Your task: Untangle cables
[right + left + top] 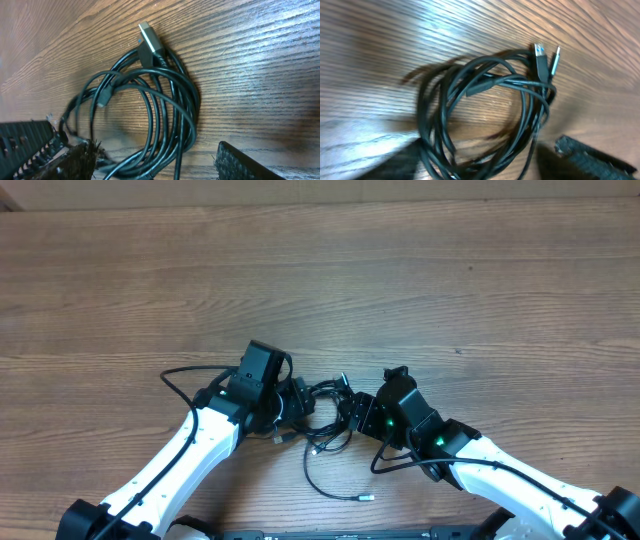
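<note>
The cables lie in a tangled black coil on the wooden table, between my two grippers. One strand trails toward the front and ends in a silvery plug. My left gripper is at the coil's left side. In the left wrist view the left gripper is open, with loops of the cables running between its fingers and two plug ends at the far side. My right gripper stands open at the coil's right; the right gripper straddles several strands below a USB plug.
Thicker black wires loop beside the left arm and under the right arm. The left gripper's body shows at the left edge of the right wrist view, close to my right fingers. The table's front edge is just behind both arms.
</note>
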